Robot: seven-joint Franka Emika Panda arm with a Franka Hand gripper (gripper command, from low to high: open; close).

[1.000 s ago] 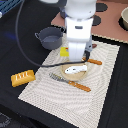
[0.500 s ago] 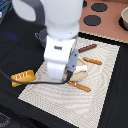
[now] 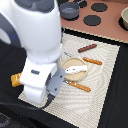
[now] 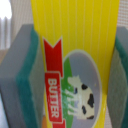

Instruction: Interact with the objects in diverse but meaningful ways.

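Wrist view is filled by a yellow butter block (image 4: 75, 60) with a red label reading BUTTER and a cow picture. Grey pads edged in green, the fingers (image 4: 22, 70), press on both its sides, so the jaws are closed on it. The exterior view hides most of that: the white arm (image 3: 37, 45) covers the block completely, with a grey finger showing below the arm.

The exterior view alone shows the layout. A pale woven mat (image 3: 102, 85) lies on a black table (image 3: 115, 107). Mid-mat sits a tan plate (image 3: 82, 75) with a white fish (image 3: 75, 69) on it. A red-brown sausage (image 3: 87, 48) lies at 12 o'clock from the plate, an orange-handled utensil (image 3: 92, 61) at 1 o'clock, another (image 3: 80, 86) at 6 o'clock. An orange bread loaf (image 3: 16, 78) pokes out at 9 o'clock behind the arm. A grey pot (image 3: 70, 9) stands on a brown toy stove (image 3: 107, 22) beyond the mat.
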